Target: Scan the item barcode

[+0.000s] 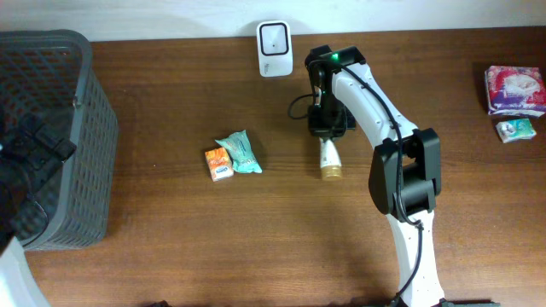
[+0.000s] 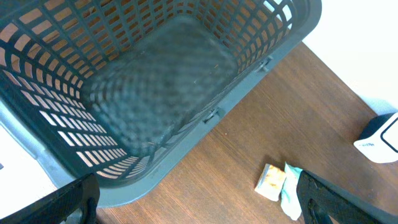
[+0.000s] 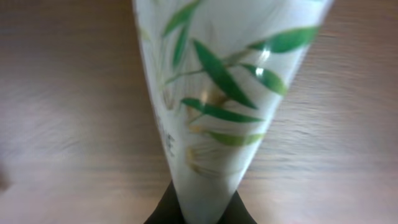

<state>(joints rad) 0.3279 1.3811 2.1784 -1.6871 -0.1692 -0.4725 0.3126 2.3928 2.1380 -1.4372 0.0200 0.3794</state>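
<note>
Pinching the leaf-printed tube (image 3: 211, 106) by its narrow end in the right gripper (image 1: 328, 135), with the body jutting past the tips; holding the left gripper (image 2: 205, 208) splayed wide over the basket (image 2: 249, 81).

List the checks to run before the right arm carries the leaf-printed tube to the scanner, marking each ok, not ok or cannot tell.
1. Right gripper, jaws shut on the white plastic tube with green leaves: ok.
2. Barcode side of the tube found: cannot tell.
3. White box-shaped scanner in view, no loose item between it and the tube: ok.
4. Left gripper, jaws open, over the grey mesh basket, away from the right arm: ok.
5. Small orange box and teal packet lying apart from the tube: ok.
</note>
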